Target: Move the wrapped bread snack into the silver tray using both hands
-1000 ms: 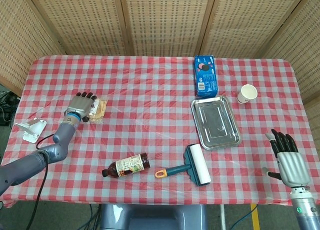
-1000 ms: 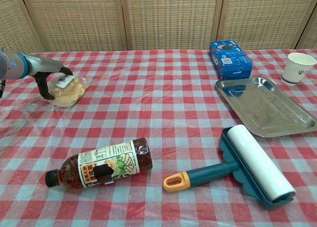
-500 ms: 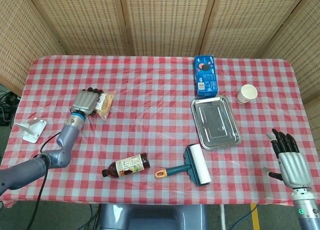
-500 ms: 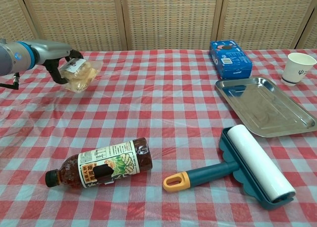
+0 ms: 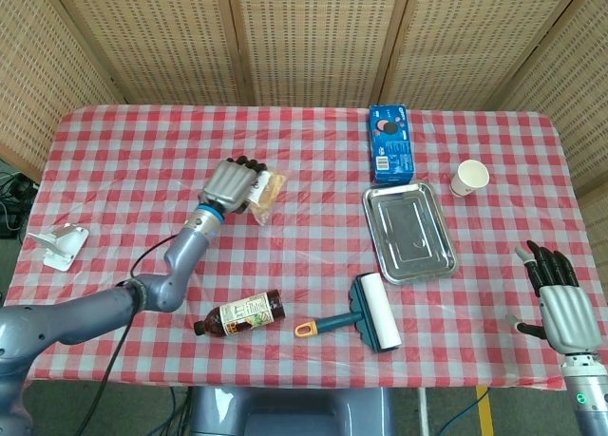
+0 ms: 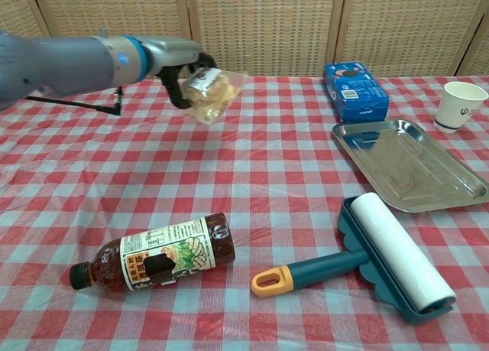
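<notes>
Chest view: the left hand grasps the wrapped bread snack clear of the red-checked tablecloth, in the upper left of the frame. Seen from the head view, the same hand curls around the snack left of centre, well apart from the silver tray at centre right. The right hand hangs at the lower right corner, over the table, fingers spread and holding nothing. A brown bottle lies on its side at lower left; a teal lint roller lies beside the tray's near edge. A blue cookie box and a paper cup stand behind the tray.
</notes>
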You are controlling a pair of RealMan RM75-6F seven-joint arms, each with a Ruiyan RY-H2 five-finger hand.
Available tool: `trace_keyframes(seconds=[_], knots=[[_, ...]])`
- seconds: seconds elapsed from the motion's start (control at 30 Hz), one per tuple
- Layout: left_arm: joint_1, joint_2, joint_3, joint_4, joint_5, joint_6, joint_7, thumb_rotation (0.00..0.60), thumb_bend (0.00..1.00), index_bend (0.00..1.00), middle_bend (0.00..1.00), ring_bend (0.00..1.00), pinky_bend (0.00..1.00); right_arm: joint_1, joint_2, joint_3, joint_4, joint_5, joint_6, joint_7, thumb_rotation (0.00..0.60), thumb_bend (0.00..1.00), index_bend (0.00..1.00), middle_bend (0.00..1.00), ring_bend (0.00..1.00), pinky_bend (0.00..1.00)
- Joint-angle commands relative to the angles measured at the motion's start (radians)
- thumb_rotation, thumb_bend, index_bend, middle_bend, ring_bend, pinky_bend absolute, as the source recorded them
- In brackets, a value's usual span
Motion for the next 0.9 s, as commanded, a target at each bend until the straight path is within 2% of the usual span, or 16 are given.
trace_keyframes(seconds=[0.03, 0.1, 0.17, 0.2, 0.3, 0.33, 0.47, 0.63, 0.73, 0.9], knots=[[-0.108, -0.117, -0.049, 0.099, -0.060, -0.056, 0.038, 0.600, 0.54, 0.40, 0.16, 0.16, 0.28, -0.001, 0.006, 0.007, 0.011, 0.022, -0.012, 0.021, 0.600, 0.05, 0.00, 0.00, 0.00, 0.00], [-0.136, -0.154, -0.057, 0.141, -0.074, -0.065, 0.043, 0.600, 0.54, 0.39, 0.15, 0.15, 0.28, -0.002, 0.008, 0.008, 0.014, 0.026, -0.013, 0.029, 0.600, 0.05, 0.00, 0.00, 0.00, 0.00], [-0.171, -0.202, -0.068, 0.192, -0.085, -0.077, 0.043, 0.600, 0.52, 0.32, 0.11, 0.13, 0.27, -0.004, 0.010, 0.010, 0.019, 0.028, -0.011, 0.036, 0.600, 0.05, 0.00, 0.00, 0.00, 0.00], [-0.181, -0.217, -0.071, 0.208, -0.087, -0.081, 0.042, 0.600, 0.48, 0.27, 0.08, 0.11, 0.25, -0.004, 0.010, 0.011, 0.020, 0.029, -0.010, 0.038, 0.600, 0.05, 0.00, 0.00, 0.00, 0.00], [-0.205, -0.255, -0.076, 0.244, -0.091, -0.094, 0.041, 0.600, 0.28, 0.05, 0.00, 0.01, 0.08, -0.006, 0.012, 0.012, 0.024, 0.034, -0.011, 0.045, 0.600, 0.05, 0.00, 0.00, 0.00, 0.00], [-0.215, -0.270, -0.074, 0.258, -0.093, -0.099, 0.045, 0.600, 0.24, 0.01, 0.00, 0.00, 0.03, -0.007, 0.013, 0.012, 0.026, 0.037, -0.011, 0.049, 0.600, 0.05, 0.00, 0.00, 0.00, 0.00], [-0.229, -0.307, -0.063, 0.300, -0.073, -0.095, 0.045, 0.600, 0.20, 0.00, 0.00, 0.00, 0.00, -0.010, 0.014, 0.013, 0.032, 0.040, -0.010, 0.056, 0.600, 0.05, 0.00, 0.00, 0.00, 0.00], [-0.201, -0.282, -0.057, 0.294, -0.071, -0.099, 0.024, 0.600, 0.19, 0.00, 0.00, 0.00, 0.00, -0.014, 0.014, 0.012, 0.033, 0.040, -0.005, 0.052, 0.600, 0.05, 0.00, 0.00, 0.00, 0.00], [-0.169, -0.241, -0.054, 0.249, -0.061, -0.078, 0.003, 0.600, 0.19, 0.00, 0.00, 0.00, 0.00, -0.015, 0.013, 0.012, 0.031, 0.037, -0.002, 0.047, 0.600, 0.05, 0.00, 0.00, 0.00, 0.00], [-0.074, -0.125, -0.041, 0.096, 0.021, 0.023, -0.063, 0.600, 0.19, 0.00, 0.00, 0.00, 0.00, -0.011, 0.008, 0.009, 0.030, 0.032, -0.008, 0.035, 0.600, 0.05, 0.00, 0.00, 0.00, 0.00]])
